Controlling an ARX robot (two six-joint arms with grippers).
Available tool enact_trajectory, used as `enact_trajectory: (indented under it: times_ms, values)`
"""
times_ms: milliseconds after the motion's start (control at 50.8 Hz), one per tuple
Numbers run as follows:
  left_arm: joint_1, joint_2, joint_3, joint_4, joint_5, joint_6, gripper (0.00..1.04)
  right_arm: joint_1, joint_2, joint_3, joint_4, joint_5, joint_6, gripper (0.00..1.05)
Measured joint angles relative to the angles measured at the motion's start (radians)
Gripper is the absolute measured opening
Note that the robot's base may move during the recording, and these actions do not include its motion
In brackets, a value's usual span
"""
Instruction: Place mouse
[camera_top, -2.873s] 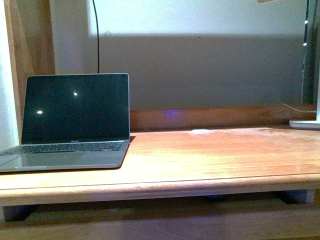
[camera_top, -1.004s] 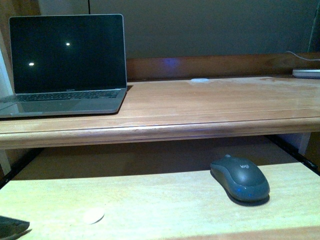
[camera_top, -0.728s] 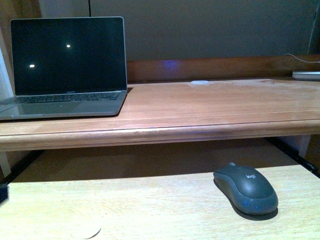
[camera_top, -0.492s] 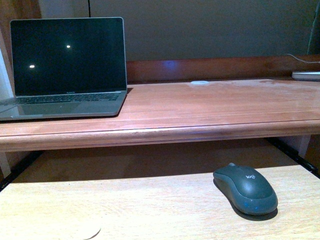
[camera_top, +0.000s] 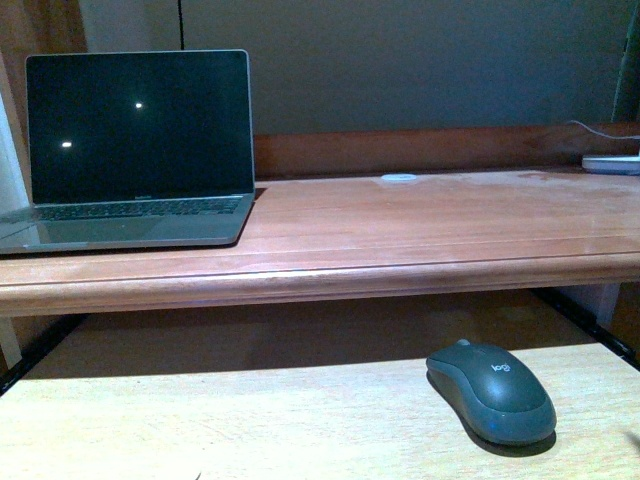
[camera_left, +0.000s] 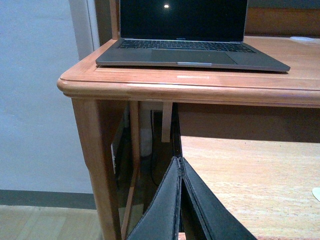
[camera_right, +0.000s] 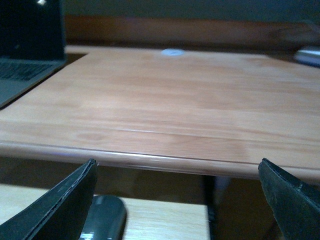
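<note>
The dark grey mouse (camera_top: 492, 391) lies on the pale lower shelf (camera_top: 250, 420), towards its right side, below the red-brown desktop (camera_top: 420, 225). In the right wrist view the mouse (camera_right: 102, 218) shows beside one finger of my right gripper (camera_right: 177, 172), which is open, empty, and level with the desktop's front edge. My left gripper (camera_left: 180, 162) is shut on nothing, with its tips at the left edge of the lower shelf (camera_left: 250, 180). Neither gripper shows in the front view.
An open laptop (camera_top: 135, 150) with a dark screen stands on the left of the desktop. A small white disc (camera_top: 399, 178) lies near the back rail. A white flat object (camera_top: 612, 163) with a cable sits at the far right. The desk's left leg (camera_left: 97, 165) is beside my left gripper.
The front view has dropped from the desktop alone to take in the lower shelf and the mouse. A dark shape at the lower left has left the frame. The mouse lies still.
</note>
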Motion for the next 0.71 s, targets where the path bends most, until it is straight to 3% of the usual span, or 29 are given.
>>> enact_trajectory:
  times_ms: [157, 354, 492, 571, 649, 669, 708]
  values:
    - [0.0, -0.045, -0.023, -0.022, 0.0, 0.0, 0.03, 0.17, 0.218, 0.091, -0.013, 0.013, -0.113, 0.97]
    - [0.0, -0.084, -0.037, -0.046, 0.0, 0.0, 0.03, 0.248, 0.319, 0.1, -0.024, 0.014, -0.2, 0.97]
    - [0.0, -0.129, -0.061, -0.053, 0.0, 0.0, 0.03, 0.256, 0.356, 0.113, -0.055, 0.032, -0.203, 0.97]
    - [0.0, -0.238, -0.073, -0.19, 0.002, 0.0, 0.03, 0.248, 0.388, 0.132, -0.074, 0.058, -0.2, 0.97]
    - [0.0, -0.277, -0.073, -0.206, 0.0, 0.0, 0.03, 0.237, 0.415, 0.15, -0.096, 0.084, -0.194, 0.97]
    - [0.0, -0.289, -0.073, -0.211, 0.0, 0.0, 0.03, 0.199, 0.473, 0.205, -0.169, 0.136, -0.157, 0.97]
    - [0.0, -0.291, -0.073, -0.212, 0.0, 0.0, 0.03, 0.182, 0.491, 0.226, -0.195, 0.147, -0.134, 0.97]
